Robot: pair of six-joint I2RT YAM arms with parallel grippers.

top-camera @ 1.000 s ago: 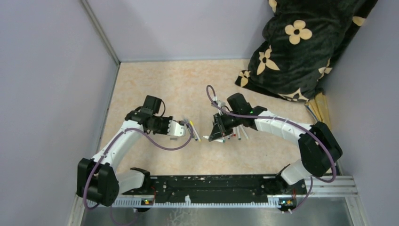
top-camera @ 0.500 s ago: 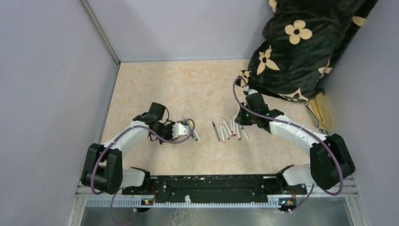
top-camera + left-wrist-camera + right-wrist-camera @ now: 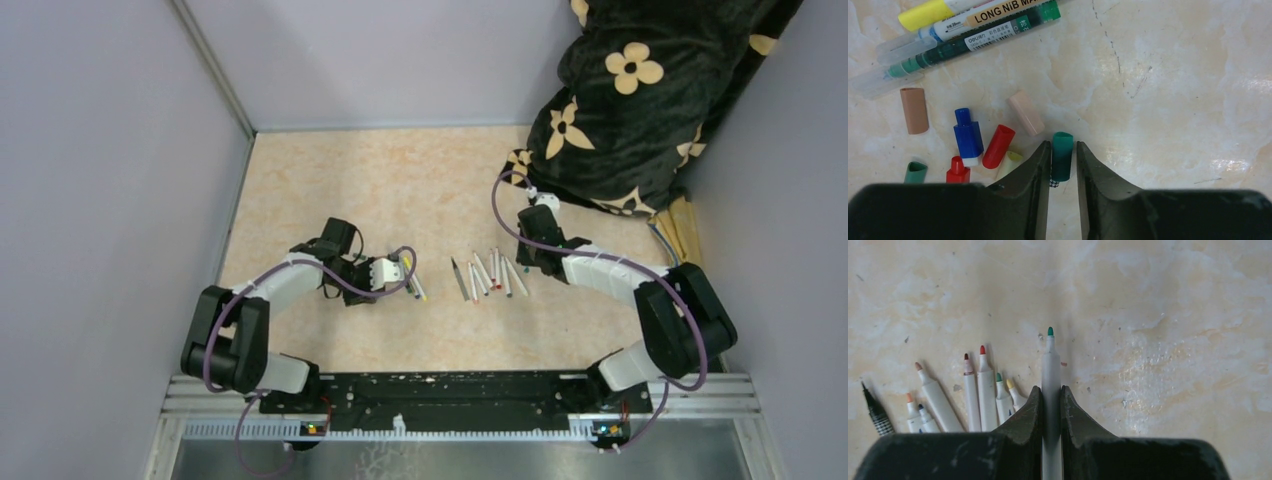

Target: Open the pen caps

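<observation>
Risk: lowering the green-tipped pen clamped in your right gripper may knock the pen row beside it | left gripper straddles green cap, grip unclear.

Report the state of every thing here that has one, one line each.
left gripper, slightly open around the green cap.
green cap, off its pen, lying between the jaws.
right gripper, shut on the green-tipped pen.
green-tipped pen, uncapped, held.
row of pens, uncapped, lying flat.
loose caps, off, lying scattered.
</observation>
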